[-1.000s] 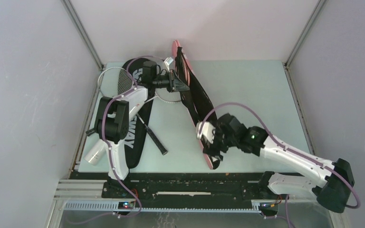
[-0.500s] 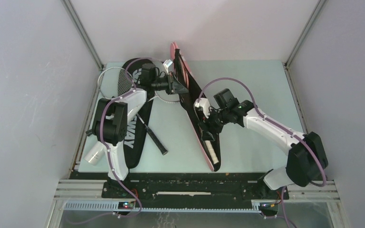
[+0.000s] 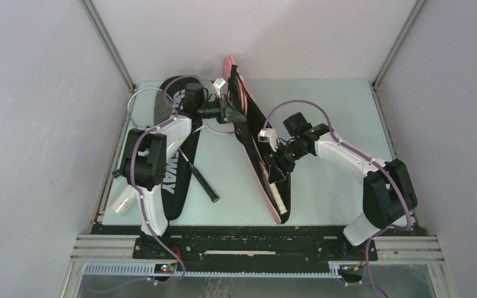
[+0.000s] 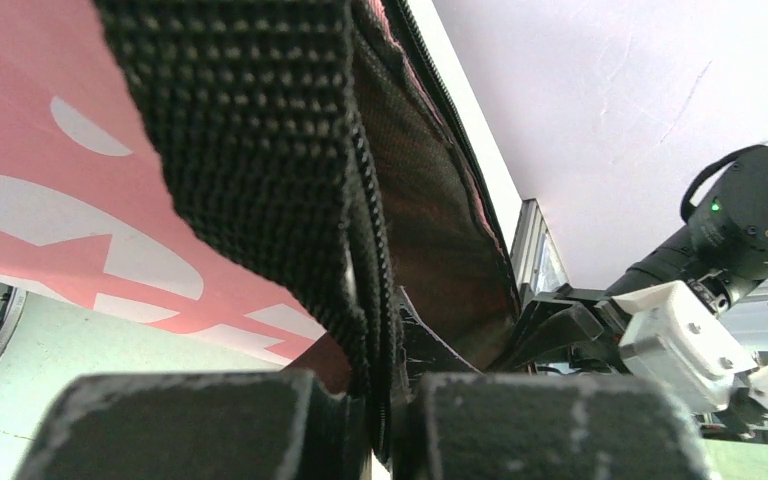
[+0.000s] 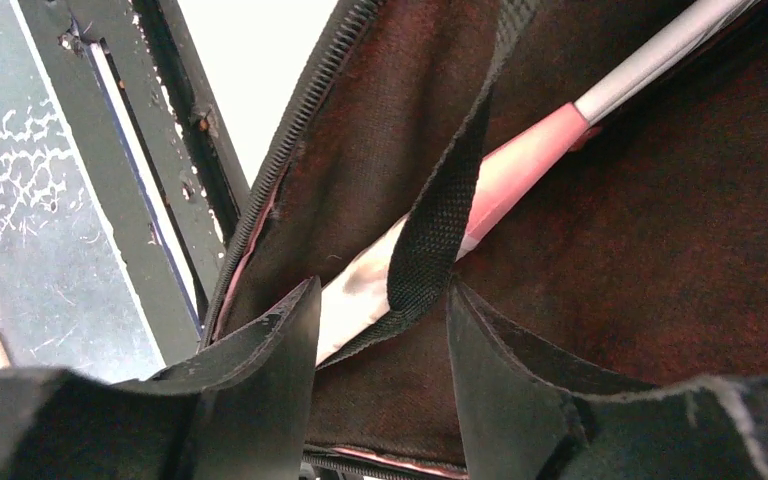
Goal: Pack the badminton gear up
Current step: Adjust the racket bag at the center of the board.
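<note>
Where it gapes, pink cover (image 3: pixel 251 127) looks dark.

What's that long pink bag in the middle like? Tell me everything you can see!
The pink racket cover is long and paddle-shaped, pink outside with white markings, dark fabric inside, with a zipper edge and a black woven strap. It lies slanted across the table, unzipped and held open. A racket's pink-and-white shaft lies inside. The left gripper pinches its edge and strap near the far end; the right gripper, open, straddles the strap farther down.
</note>
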`<state>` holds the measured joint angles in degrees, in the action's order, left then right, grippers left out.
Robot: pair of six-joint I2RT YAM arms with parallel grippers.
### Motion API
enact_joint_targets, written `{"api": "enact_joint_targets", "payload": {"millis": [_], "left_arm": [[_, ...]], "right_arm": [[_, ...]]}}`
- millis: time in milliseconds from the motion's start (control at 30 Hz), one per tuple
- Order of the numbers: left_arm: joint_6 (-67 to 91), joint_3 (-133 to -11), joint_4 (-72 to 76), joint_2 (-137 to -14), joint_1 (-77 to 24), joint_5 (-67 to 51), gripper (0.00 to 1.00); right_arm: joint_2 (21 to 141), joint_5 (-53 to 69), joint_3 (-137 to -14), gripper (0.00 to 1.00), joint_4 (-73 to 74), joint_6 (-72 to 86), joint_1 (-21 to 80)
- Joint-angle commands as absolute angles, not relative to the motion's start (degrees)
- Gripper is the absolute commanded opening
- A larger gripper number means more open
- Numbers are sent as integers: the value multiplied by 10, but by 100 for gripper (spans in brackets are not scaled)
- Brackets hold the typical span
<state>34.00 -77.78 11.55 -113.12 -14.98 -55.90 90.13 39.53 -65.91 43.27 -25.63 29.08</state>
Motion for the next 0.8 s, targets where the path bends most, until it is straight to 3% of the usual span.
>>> {"api": "enact_joint_targets", "payload": {"millis": [0, 167, 200, 267, 300, 767], "left_arm": [[327, -784, 147, -1082, -150, -587, 0], [327, -783, 149, -1081, -149, -588, 0], [327, -783, 149, -1081, -149, -588, 0], [327, -783, 149, -1082, -149, -588, 0], [327, -784, 149, -1082, -150, -588, 0], [311, -779, 127, -1079, -146, -558, 0]], "right_arm": [[916, 414, -676, 55, 445, -271, 286], [926, 422, -676, 49, 447, -280, 278], [928, 427, -676, 43, 448, -282, 275], [928, 430, -675, 4, 449, -282, 269], [927, 433, -676, 0, 448, -282, 267], [857, 402, -675, 0, 472, -281, 259]]}}
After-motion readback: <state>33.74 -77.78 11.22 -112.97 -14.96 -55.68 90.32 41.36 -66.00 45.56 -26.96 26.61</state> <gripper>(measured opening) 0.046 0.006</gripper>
